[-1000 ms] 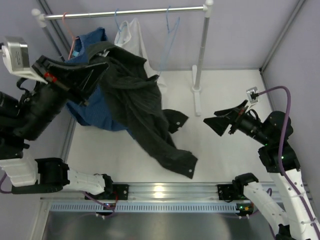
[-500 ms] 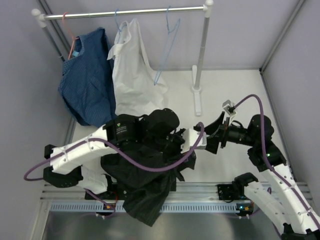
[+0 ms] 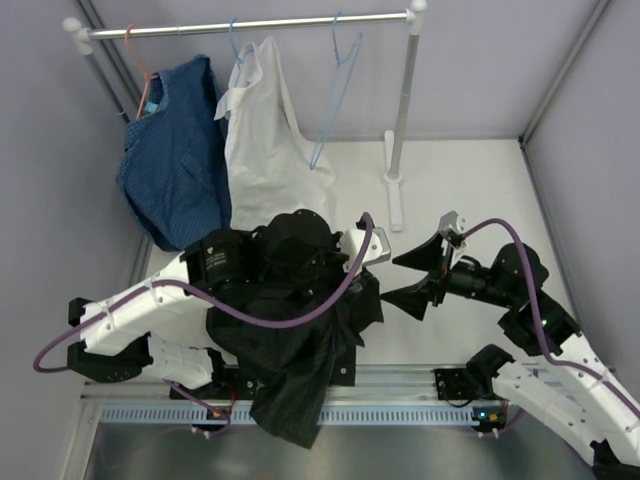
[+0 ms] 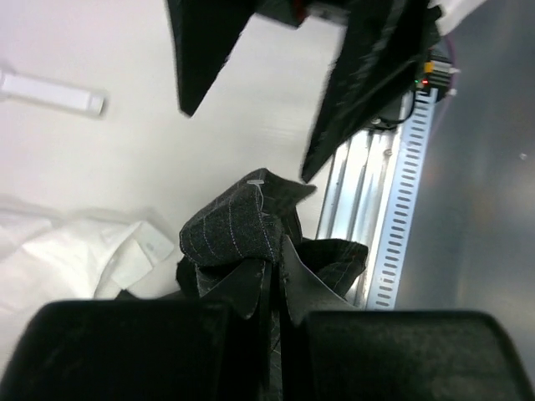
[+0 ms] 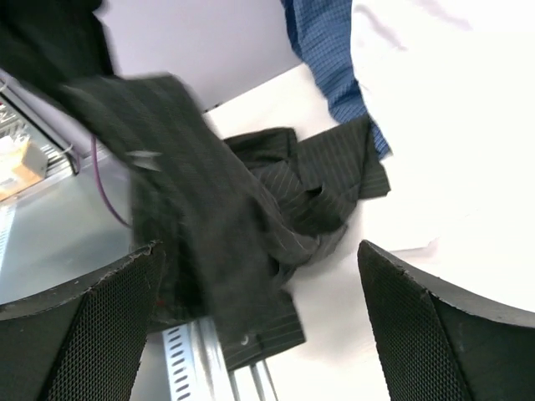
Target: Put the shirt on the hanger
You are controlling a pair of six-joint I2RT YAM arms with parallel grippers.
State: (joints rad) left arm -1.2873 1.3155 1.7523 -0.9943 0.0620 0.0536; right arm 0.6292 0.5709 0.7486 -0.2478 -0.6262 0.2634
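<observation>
The left tool [image 4: 272,266] is clamped on a fold of the black shirt [image 3: 300,345], which hangs beneath that arm and spills past the bench's [image 3: 470,190] near edge. The right tool [image 3: 390,280] stands with its jaws apart just beside it. The light-blue hanger [image 3: 334,110] hangs on the rail [image 3: 250,25], well apart.

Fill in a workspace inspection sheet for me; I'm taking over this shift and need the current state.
Surface: white table, partly covered by the shirt.
Job's things: shirt bunched, draped over the near edge; hanger empty on the rail.
Clutter: nothing seen.
Grippers: left gripper shut on the shirt; right gripper open, holding nothing.
Cables: purple cable loops across the shirt.
Surroundings: blue shirt and white shirt hanging on the rail.
</observation>
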